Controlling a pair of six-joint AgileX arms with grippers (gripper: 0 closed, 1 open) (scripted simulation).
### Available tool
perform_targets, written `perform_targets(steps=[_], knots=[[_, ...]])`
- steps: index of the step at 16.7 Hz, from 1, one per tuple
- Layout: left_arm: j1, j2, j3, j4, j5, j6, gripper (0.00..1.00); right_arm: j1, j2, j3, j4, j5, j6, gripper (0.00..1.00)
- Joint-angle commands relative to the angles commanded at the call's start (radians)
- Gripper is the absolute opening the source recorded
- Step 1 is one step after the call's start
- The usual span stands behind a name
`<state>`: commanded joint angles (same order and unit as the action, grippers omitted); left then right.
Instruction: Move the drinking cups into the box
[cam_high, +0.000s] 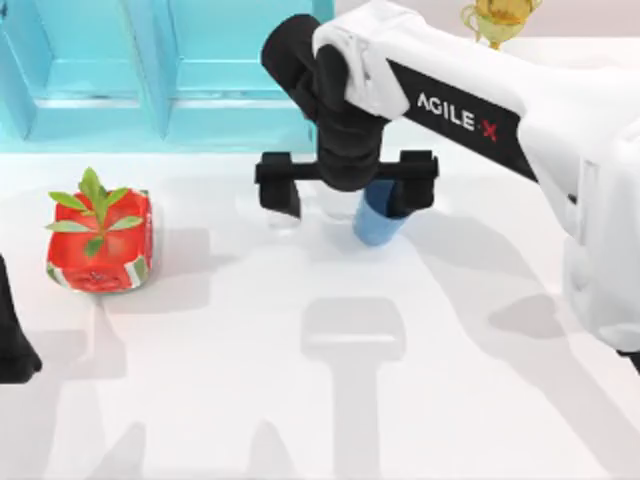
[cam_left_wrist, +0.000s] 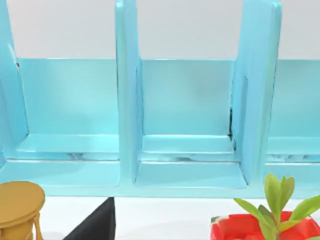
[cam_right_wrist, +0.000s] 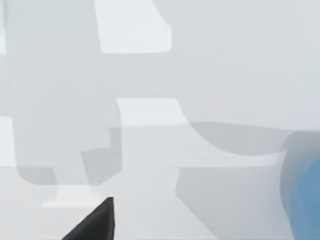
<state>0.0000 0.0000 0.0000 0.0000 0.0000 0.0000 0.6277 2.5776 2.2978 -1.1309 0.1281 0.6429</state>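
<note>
A plain blue drinking cup (cam_high: 376, 226) stands on the white table at mid-back. Its top is hidden under one finger of my right gripper (cam_high: 346, 200). That gripper hangs over the cup, open, with its fingers spread wide and the cup just inside the finger on the right. A faint pale shape (cam_high: 284, 216) lies below the other finger; I cannot tell what it is. In the right wrist view the blue cup (cam_right_wrist: 306, 200) shows at the edge and a black fingertip (cam_right_wrist: 97, 224) pokes in. The turquoise box (cam_high: 150, 70) stands at the back left.
A red planter with a green plant (cam_high: 98, 243) sits on the left of the table. A gold trophy (cam_high: 500, 18) stands at the back right. My left arm (cam_high: 10, 340) is parked at the left edge; its wrist view shows the box (cam_left_wrist: 185, 100), the trophy (cam_left_wrist: 17, 205) and the planter (cam_left_wrist: 260, 227).
</note>
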Motion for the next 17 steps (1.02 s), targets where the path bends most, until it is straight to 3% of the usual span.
perform_targets(steps=[1,14,17], knots=[[0.000,0.000,0.000,0.000,0.000,0.000,1.00,0.000,0.000,0.000,0.000,0.000,0.000,1.00],[0.000,0.000,0.000,0.000,0.000,0.000,1.00,0.000,0.000,0.000,0.000,0.000,0.000,0.02],[0.000,0.000,0.000,0.000,0.000,0.000,1.00,0.000,0.000,0.000,0.000,0.000,0.000,0.00]])
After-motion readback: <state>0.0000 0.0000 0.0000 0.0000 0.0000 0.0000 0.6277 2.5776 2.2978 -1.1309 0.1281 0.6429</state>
